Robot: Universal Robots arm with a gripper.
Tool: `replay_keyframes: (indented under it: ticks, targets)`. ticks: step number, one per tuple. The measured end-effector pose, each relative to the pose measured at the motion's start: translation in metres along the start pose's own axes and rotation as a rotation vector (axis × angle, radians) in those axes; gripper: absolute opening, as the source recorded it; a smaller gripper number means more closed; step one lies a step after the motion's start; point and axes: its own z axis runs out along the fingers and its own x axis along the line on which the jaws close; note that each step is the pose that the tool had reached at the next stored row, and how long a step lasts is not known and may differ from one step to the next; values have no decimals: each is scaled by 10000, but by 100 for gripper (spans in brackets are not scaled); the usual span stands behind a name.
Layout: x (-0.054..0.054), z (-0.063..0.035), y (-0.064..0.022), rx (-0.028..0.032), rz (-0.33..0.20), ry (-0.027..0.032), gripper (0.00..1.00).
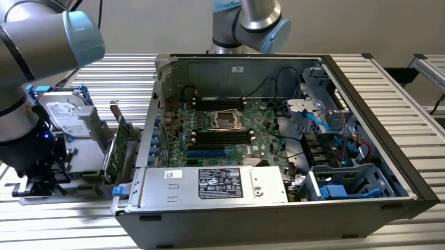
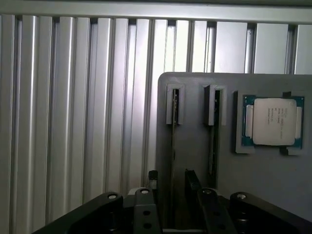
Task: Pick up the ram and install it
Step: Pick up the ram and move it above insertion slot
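Observation:
Two ram sticks stand on edge in slots of a grey holder plate (image 2: 273,185). The nearer ram (image 2: 173,141) is a thin dark-edged strip, and the second ram (image 2: 213,131) stands in the slot beside it. My gripper (image 2: 171,187) is open and low over the plate. Its two black fingers (image 2: 152,181) stand on either side of the nearer ram with a gap to it on both sides. In the exterior view my gripper (image 1: 38,183) hangs over the holder at the far left, beside the open computer case (image 1: 361,104). The motherboard (image 1: 215,130) shows dark memory slots (image 1: 222,136).
A processor chip (image 2: 273,121) lies in a recess of the holder plate. A silver hard drive with blue rails (image 1: 66,112) and a tall green expansion card (image 1: 118,146) stand between my arm and the case. A second arm (image 1: 250,21) rises behind the case. The ribbed metal table (image 2: 73,122) lies around the holder.

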Motion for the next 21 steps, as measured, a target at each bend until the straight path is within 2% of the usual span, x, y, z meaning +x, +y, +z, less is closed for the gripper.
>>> replay_keyframes:
  ticks: [8,21]
  targets:
    - [-9,139,-16,0,0,0,36]
    - [-17,145,-17,-20,180,-7,36]
